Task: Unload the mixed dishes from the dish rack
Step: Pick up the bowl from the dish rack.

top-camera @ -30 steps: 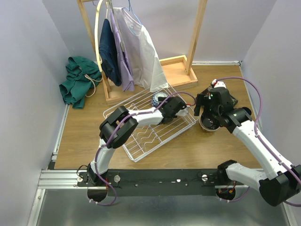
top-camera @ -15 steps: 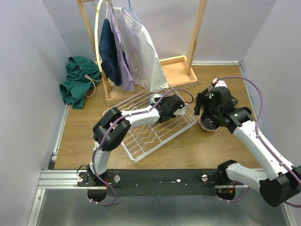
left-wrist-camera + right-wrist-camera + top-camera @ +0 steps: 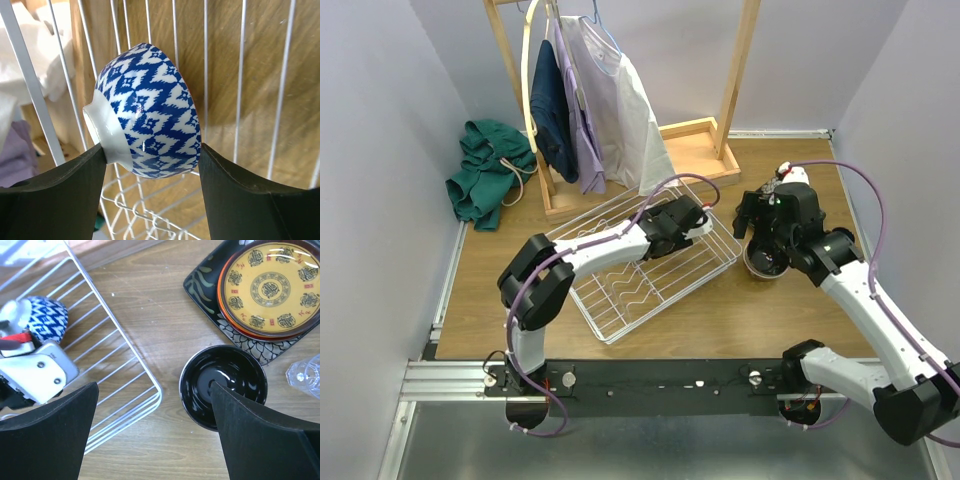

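Observation:
A blue-and-white patterned bowl point(image 3: 150, 110) is held on its side a little above the white wire dish rack point(image 3: 620, 285), near the rack's far end. My left gripper point(image 3: 152, 152) is shut on it, with one finger on its white foot and the other on its rim. From above, the left gripper point(image 3: 688, 218) hides the bowl. My right gripper point(image 3: 155, 440) hangs open over the table just right of the rack point(image 3: 125, 347), one finger above a black bowl point(image 3: 223, 382). A yellow patterned plate point(image 3: 270, 287) rests on a black square plate point(image 3: 202, 282).
A clear glass point(image 3: 306, 372) stands at the right edge beside the black bowl. A wooden clothes stand point(image 3: 620, 120) with hanging garments is just behind the rack. A green cloth heap point(image 3: 488, 182) lies at the far left. Walls close in both sides.
My left arm's elbow has swung left and its gripper has shifted slightly toward the rack's far end, now covering the bowl from above. The right arm has barely moved.

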`<state>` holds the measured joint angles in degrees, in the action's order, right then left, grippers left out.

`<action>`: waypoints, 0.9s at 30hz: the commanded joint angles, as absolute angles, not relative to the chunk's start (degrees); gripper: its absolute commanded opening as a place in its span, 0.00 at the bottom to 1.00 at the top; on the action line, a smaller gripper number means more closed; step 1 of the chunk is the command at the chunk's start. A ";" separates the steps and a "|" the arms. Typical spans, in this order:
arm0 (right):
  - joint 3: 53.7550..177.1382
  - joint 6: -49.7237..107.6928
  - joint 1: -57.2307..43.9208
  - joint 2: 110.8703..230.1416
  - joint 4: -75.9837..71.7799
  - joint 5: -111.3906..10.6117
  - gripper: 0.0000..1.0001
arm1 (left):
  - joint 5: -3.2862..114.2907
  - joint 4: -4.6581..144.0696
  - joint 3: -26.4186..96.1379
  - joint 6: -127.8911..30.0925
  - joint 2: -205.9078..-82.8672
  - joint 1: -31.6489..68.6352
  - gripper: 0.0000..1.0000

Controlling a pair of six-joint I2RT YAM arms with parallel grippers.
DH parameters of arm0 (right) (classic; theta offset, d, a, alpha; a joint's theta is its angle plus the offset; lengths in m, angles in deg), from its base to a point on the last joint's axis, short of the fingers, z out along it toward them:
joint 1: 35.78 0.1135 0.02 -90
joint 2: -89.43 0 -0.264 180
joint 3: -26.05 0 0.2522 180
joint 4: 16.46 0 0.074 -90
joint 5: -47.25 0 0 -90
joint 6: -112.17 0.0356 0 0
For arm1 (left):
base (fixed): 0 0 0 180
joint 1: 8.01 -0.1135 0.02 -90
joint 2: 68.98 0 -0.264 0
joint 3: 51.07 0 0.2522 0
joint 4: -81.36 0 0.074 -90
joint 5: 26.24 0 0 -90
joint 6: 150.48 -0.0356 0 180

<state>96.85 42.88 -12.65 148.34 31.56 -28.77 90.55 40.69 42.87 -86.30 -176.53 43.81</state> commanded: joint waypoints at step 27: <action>89.03 51.70 -13.02 148.13 13.66 -50.48 1.00 | 64.92 47.64 32.84 -35.10 -150.90 31.20 0.57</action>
<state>90.73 49.24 -12.65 146.61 19.28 -45.25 71.60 40.27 35.99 -45.17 -156.29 34.06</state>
